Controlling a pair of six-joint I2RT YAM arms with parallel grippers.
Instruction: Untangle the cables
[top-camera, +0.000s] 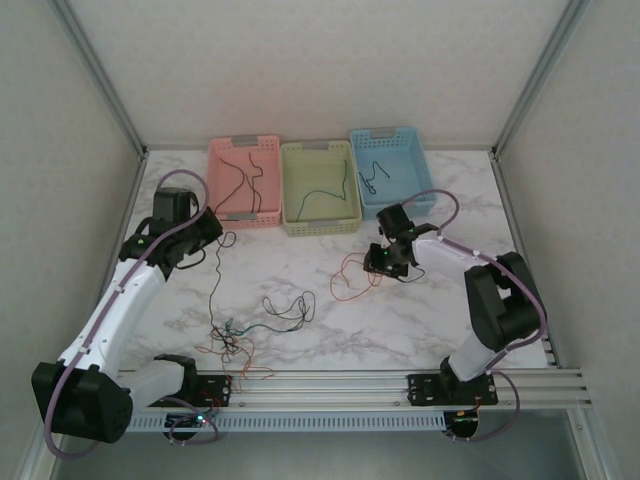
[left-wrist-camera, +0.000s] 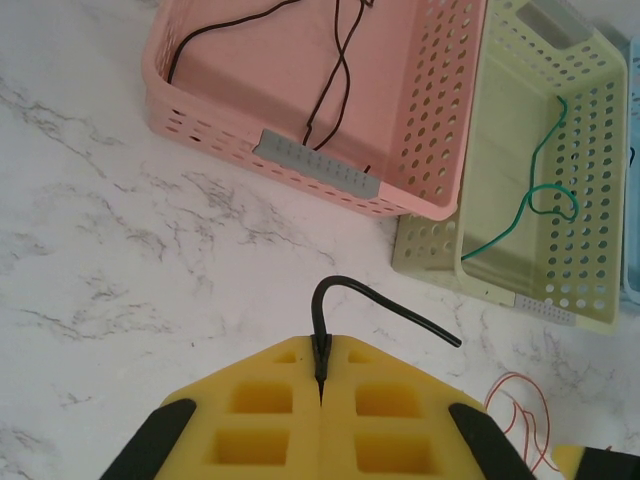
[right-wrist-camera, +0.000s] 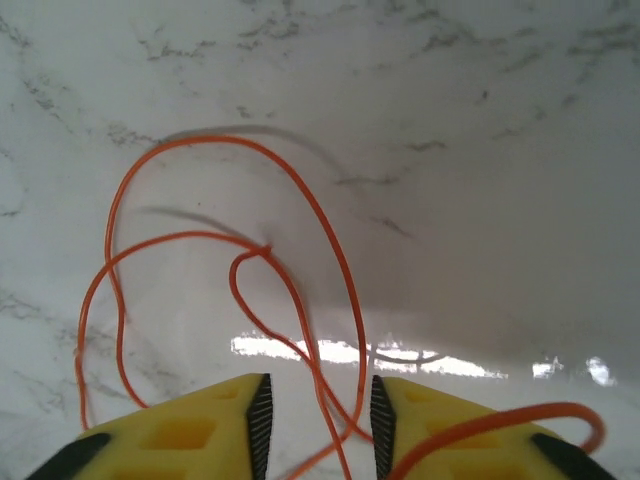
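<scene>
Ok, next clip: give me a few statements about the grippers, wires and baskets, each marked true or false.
1. The left gripper is shut on a black wire. True.
2. The right gripper has its jaws pressed together. False: they stand apart, with an orange wire running between them.
3. The pink basket holds a green cable. False: it holds a second black wire; the green wire lies in the yellow-green basket.
4. A tangled bunch of wires lies on the table near the left arm's base. True.
5. The blue basket is empty. False: a dark wire lies in it.
</scene>
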